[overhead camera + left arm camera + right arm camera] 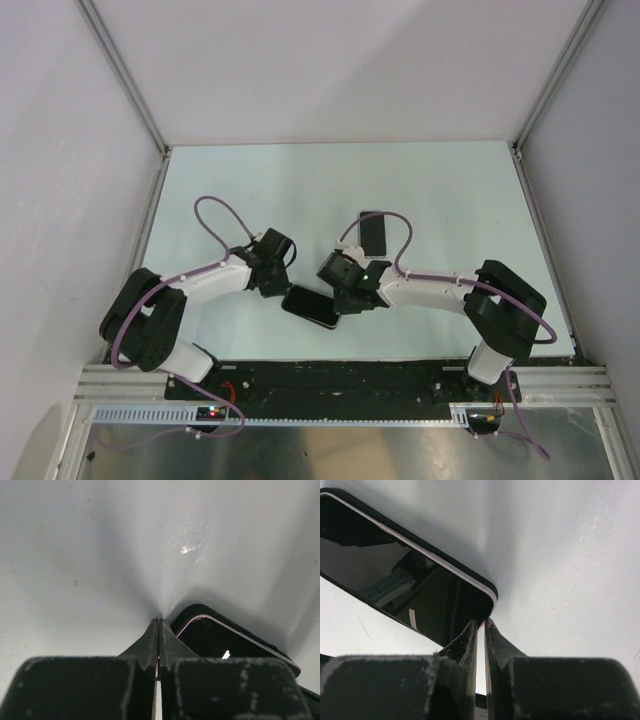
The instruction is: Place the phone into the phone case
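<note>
Phone (310,305) flat on table (450,200) between 2 arms, apparently already inside black case (197,609). Left gripper (158,622) fingers pressed together at 1 corner. Right gripper (480,623) almost together at opposite corner. Probably both push rim to seat phone.

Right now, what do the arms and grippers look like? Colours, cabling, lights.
Both are white links with black joint housings. The left arm carries a purple cable; the right arm a paler looped cable and a green wrist light. The left gripper and right gripper have black fingers tapering to thin wedges, their blocks scuffed white.
</note>
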{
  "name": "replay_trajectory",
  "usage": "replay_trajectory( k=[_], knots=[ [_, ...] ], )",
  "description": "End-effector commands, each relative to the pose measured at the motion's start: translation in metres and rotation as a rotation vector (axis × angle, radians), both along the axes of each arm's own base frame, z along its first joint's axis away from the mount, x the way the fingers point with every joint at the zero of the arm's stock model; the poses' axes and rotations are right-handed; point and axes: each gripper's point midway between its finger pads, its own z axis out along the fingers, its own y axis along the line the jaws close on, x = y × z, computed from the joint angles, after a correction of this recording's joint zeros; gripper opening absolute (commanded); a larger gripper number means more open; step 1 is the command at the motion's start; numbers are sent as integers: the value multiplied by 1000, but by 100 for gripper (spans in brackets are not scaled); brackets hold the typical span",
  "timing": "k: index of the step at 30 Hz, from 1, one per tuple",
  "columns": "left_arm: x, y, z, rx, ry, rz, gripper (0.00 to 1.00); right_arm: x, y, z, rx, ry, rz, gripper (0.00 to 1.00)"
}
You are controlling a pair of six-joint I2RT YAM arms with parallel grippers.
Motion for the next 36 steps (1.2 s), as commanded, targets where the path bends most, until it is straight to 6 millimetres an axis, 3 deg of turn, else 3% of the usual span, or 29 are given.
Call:
replay_trajectory(
  k=[1, 7, 16, 21, 25, 28, 30, 36],
  knots=[
    [5, -26, 6, -113, -29, -7, 0, 16, 32, -35, 61, -110, -23, 8],
    [9, -27, 10, -118, -39, -7, 0, 22, 31, -22, 67, -150, -15, 13],
    [13, -22, 15, -122, -58, 9, 0, 46, 24, 29, 163, -188, -21, 31],
    [18, -18, 23, -125, -85, 1, 0, 49, 18, 52, 198, -203, -20, 37],
    [24, -15, 35, -129, -125, 0, 5, 47, 15, 58, 203, -196, -13, 38],
    [24, -7, 40, -120, -148, 34, 21, 40, 13, 58, 197, -186, 1, 39],
    [24, -1, 42, -114, -159, 53, 26, 35, 10, 58, 198, -181, 0, 39],
    [8, 10, 33, -100, -130, 79, 14, 11, -5, 51, 208, -139, -23, 38]
  ],
)
